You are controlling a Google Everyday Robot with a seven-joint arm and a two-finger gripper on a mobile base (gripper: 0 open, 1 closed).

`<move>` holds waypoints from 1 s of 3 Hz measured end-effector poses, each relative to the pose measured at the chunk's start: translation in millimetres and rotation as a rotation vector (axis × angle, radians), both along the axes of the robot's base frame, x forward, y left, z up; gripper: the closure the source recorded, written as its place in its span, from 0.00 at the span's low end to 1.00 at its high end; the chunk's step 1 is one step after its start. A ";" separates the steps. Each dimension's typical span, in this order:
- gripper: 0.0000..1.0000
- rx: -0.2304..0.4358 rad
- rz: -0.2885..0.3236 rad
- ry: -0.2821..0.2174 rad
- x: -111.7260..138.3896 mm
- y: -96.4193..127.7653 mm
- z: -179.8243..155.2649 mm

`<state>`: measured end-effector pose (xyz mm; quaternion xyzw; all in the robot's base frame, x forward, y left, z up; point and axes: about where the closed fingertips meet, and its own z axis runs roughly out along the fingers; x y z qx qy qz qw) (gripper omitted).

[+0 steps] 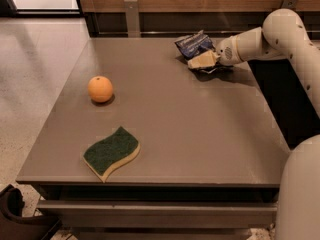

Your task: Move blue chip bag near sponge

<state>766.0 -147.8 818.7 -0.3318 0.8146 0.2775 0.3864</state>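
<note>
The blue chip bag is at the far right of the table, its wrinkled navy foil tilted up off the surface. My gripper reaches in from the right and is closing on the bag's lower edge, with its cream fingers in front of the bag. The sponge, green on top with a pale yellow base, lies flat near the table's front left, far from the bag.
An orange sits on the left part of the grey table. My white arm crosses the back right corner. A wooden wall with a metal post stands behind the table. A dark object is on the floor at the front left.
</note>
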 end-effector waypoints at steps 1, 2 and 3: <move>0.70 0.000 0.000 0.000 0.0 0.0 2.0; 0.93 0.000 0.000 0.000 0.0 0.1 2.5; 1.00 0.000 0.000 0.000 0.0 0.2 2.6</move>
